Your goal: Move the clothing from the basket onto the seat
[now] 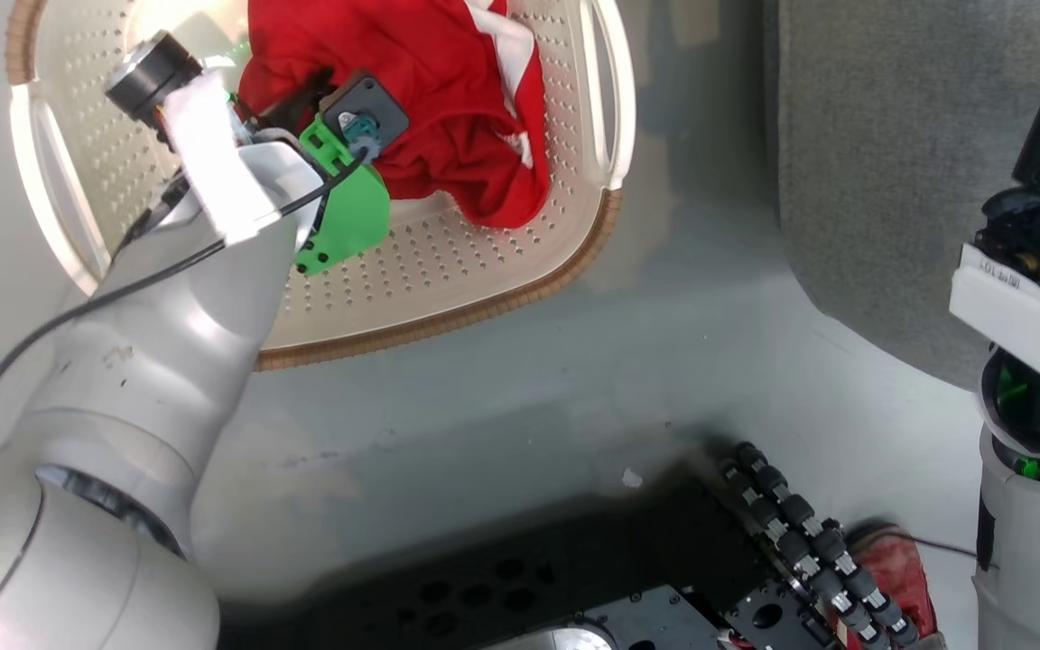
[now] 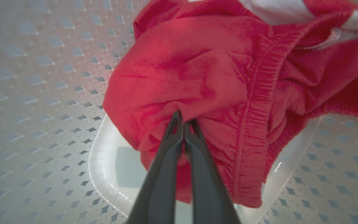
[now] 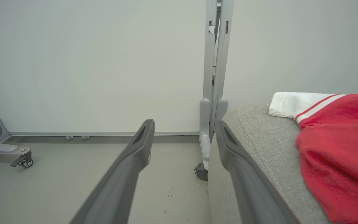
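One red garment lies bunched in the off-white perforated basket at the top left of the head view. My left arm reaches into the basket, its green wrist mount over the cloth. In the left wrist view my left gripper is shut, pinching a fold of this red garment near its gathered elastic hem. The second red garment, with a white striped cuff, rests on the grey seat. My right gripper stands open and holds nothing, beside the seat's corner.
The seat stands right of the basket across a strip of grey floor. My right forearm hangs at the right edge. My black base and a cable chain lie below. A wheeled panel post stands against the seat.
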Available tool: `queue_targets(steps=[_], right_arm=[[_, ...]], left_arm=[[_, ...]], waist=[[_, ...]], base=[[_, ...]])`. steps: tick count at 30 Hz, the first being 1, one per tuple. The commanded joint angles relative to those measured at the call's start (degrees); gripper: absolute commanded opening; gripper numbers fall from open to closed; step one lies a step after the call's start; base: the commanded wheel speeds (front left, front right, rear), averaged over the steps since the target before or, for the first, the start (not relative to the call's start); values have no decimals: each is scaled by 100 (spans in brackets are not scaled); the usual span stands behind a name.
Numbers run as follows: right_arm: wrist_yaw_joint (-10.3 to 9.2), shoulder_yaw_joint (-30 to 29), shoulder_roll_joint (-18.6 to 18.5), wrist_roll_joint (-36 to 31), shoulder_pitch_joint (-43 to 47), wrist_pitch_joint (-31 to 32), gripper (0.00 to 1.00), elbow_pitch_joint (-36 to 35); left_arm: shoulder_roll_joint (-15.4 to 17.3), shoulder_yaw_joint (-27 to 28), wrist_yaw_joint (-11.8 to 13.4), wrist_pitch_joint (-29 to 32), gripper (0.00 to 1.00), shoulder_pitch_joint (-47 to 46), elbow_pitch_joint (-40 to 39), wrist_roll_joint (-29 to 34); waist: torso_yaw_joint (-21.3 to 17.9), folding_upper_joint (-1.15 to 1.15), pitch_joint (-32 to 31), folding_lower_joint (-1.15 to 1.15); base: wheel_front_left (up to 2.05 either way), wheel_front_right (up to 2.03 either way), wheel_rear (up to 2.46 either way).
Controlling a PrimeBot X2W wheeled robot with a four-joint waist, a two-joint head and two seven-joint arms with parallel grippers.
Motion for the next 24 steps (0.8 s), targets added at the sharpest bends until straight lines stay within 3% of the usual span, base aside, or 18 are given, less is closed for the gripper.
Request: queue_targets(steps=[1, 10, 24], right_arm=[[-8, -39, -4, -2, -20, -18, 100, 65], [-8, -126, -8, -180, 443, -18, 100, 329], [-7, 136, -8, -213, 1353, -18, 100, 989]], left_arm=[[-18, 127, 48, -193, 0, 242, -21, -183], [-141, 836, 81, -873, 0, 1271, -477, -1133], [-68, 2099, 262, -877, 0, 3614, -3058, -1324]], waist=[[36, 0, -279, 0], [278, 0, -1630, 0], [368, 0, -4027, 0]], base=[[0, 0, 0], [0, 0, 0], [0, 0, 0]])
